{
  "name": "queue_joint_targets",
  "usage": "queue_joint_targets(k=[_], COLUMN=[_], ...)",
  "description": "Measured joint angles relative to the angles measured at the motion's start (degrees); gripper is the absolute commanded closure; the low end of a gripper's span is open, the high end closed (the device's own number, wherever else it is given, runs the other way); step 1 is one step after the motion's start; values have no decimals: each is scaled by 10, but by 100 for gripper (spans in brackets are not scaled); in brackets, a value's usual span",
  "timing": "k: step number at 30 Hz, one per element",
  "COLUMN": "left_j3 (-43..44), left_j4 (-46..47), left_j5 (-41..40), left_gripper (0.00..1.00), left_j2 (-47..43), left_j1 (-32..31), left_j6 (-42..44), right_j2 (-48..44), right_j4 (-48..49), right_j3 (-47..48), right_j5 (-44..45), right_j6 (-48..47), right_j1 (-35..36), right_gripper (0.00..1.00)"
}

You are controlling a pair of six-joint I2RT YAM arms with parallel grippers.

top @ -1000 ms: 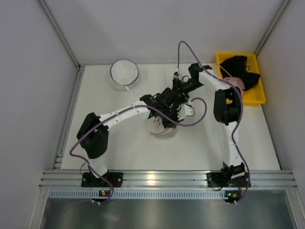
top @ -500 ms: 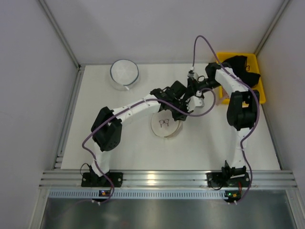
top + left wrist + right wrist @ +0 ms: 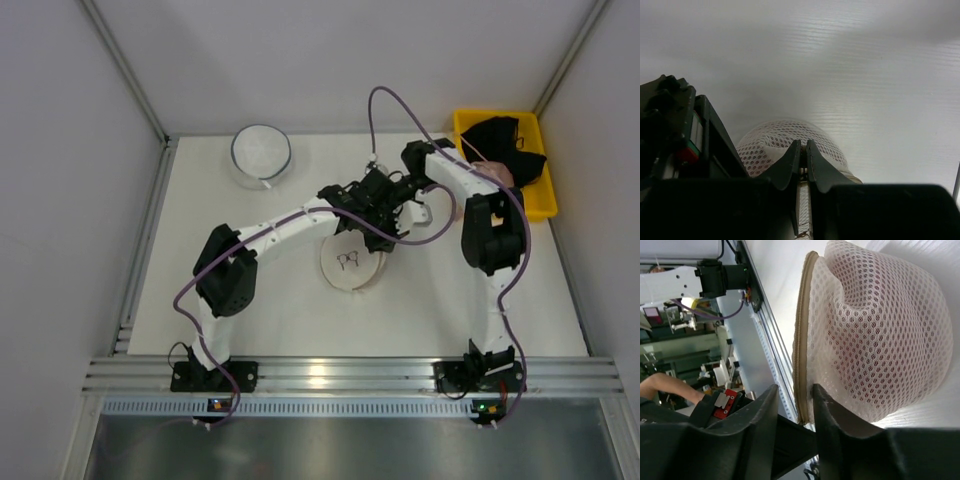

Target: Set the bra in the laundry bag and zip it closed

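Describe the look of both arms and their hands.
The left arm and right arm have white links, bulky black joints and black bases; a purple cable trails along each. The left hand and right hand are black with tapered fingers.

Arms match: white shell links, chunky black joint housings, see left arm (image 3: 280,228) and right arm (image 3: 488,225). Purple cable (image 3: 371,115) runs along each and loops free in the upper middle of the top view. Black base (image 3: 212,378) at bottom left, with what may be a small green LED, too tiny to confirm. Left gripper (image 3: 803,144): matte black, tapering to blunt tips, red tab (image 3: 687,153) on the housing at left. Right gripper (image 3: 795,390): same black.
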Motion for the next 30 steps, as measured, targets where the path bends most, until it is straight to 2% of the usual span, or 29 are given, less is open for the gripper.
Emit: queue_joint_targets(k=[1, 3, 4, 12, 27, 28, 30], left_j3=[-1, -5, -12, -83, -176, -176, -174], left_j4=[1, 4, 7, 14, 31, 33, 33], left_j5=[0, 1, 0, 4, 31, 31, 30], left_gripper=[100, 100, 100, 100, 100, 100, 100], left_j2=[0, -1, -2, -35, -121, -122, -121], left_j1=[0, 0, 0, -6, -14, -14, -13], left_j6=[-3, -8, -10, -13, 4, 7, 8], right_j2=[2, 9, 14, 40, 74, 77, 79], right_j4=[0, -2, -4, -9, 59, 63, 67], right_j3=[0, 3, 7, 35, 87, 89, 91], right_j5=[0, 1, 1, 5, 4, 3, 3], right_j6=[-2, -8, -10, 13, 146, 151, 157], right_j1=[3, 7, 7, 7, -18, -18, -18], right_gripper=[83, 98, 100, 100, 100, 96, 72])
